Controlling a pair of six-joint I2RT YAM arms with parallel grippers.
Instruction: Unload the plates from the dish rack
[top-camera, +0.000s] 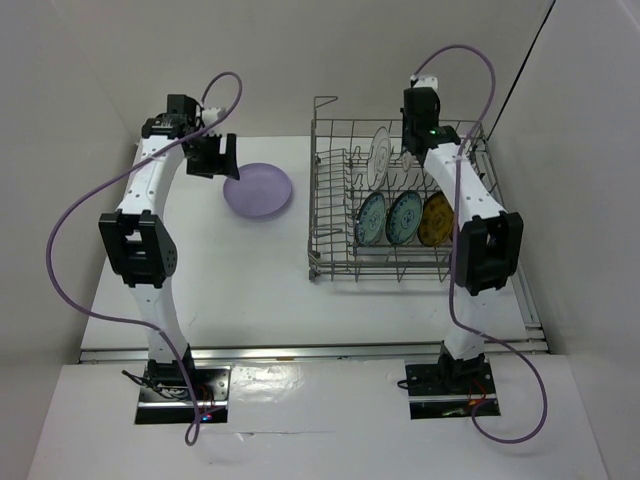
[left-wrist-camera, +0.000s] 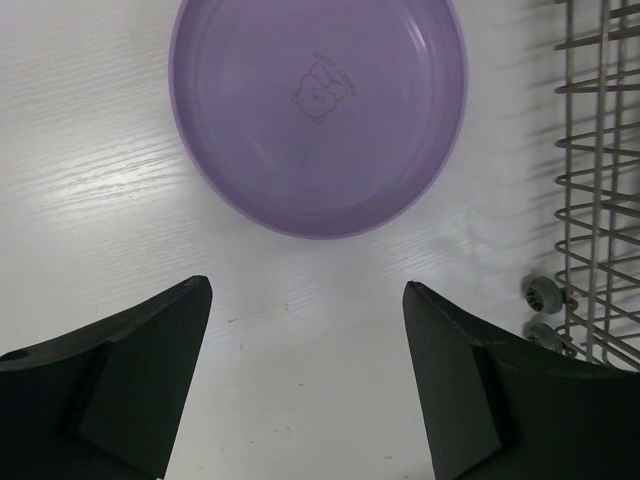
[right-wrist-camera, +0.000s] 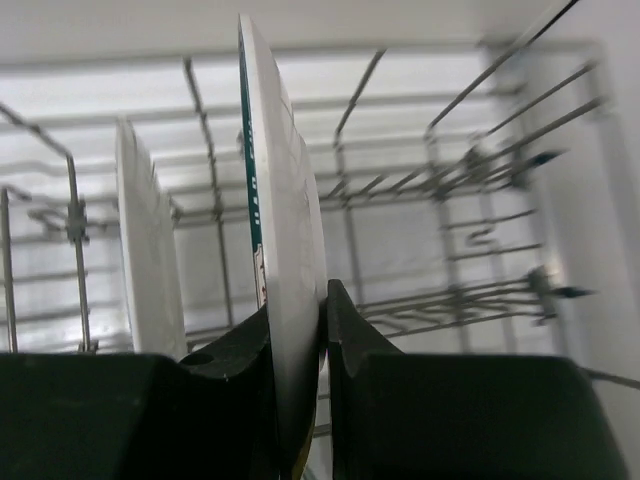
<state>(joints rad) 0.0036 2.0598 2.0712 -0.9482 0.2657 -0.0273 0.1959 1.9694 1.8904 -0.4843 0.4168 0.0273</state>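
Note:
A lavender plate lies flat on the white table, left of the dish rack. My left gripper hovers just left of it, open and empty. In the left wrist view the lavender plate lies beyond the left gripper. My right gripper is shut on the rim of an upright white plate in the rack's back row; another white plate stands beside it. The top view shows one white plate, two teal plates and a mustard plate standing in the rack.
The rack's wire side and a small wheel are close to the right of the left gripper. White walls enclose the table at the back and both sides. The right arm reaches over the rack's right side.

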